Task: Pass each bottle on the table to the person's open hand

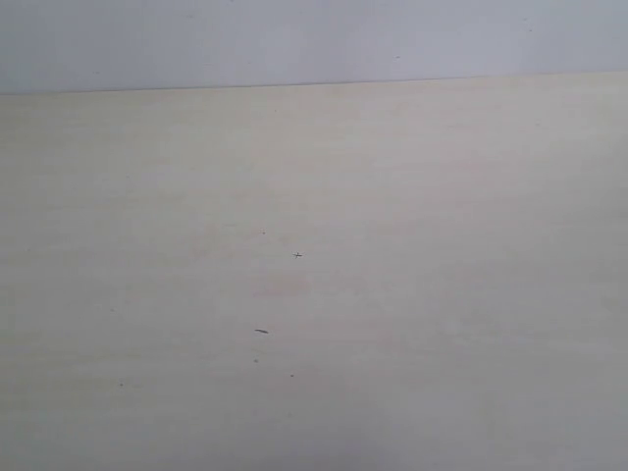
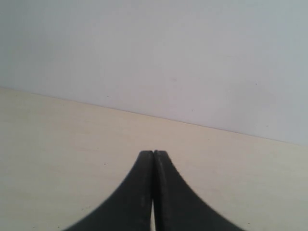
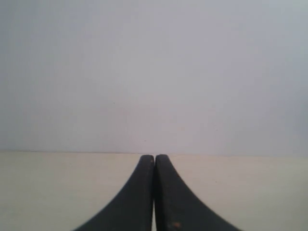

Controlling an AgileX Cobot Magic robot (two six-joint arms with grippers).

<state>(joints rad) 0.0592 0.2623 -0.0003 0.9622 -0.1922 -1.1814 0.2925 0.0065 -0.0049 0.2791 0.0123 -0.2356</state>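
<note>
The pale beige wood-grain table (image 1: pixel 412 294) fills the exterior view, bare except for a few tiny dark specks (image 1: pixel 261 332). No bottles show in any view, and the person's open hand is out of view too. Neither arm appears in the exterior view. In the left wrist view my left gripper (image 2: pixel 153 154) is shut, its black fingers pressed together over the table (image 2: pixel 57 144) with nothing between them. In the right wrist view my right gripper (image 3: pixel 154 158) is likewise shut and empty above the table (image 3: pixel 250 192).
A plain pale grey wall (image 1: pixel 314 39) stands behind the table's far edge (image 1: pixel 314 84). The same wall (image 2: pixel 168 53) fills the upper part of the left wrist view, and the wall (image 3: pixel 154 72) does the same in the right wrist view.
</note>
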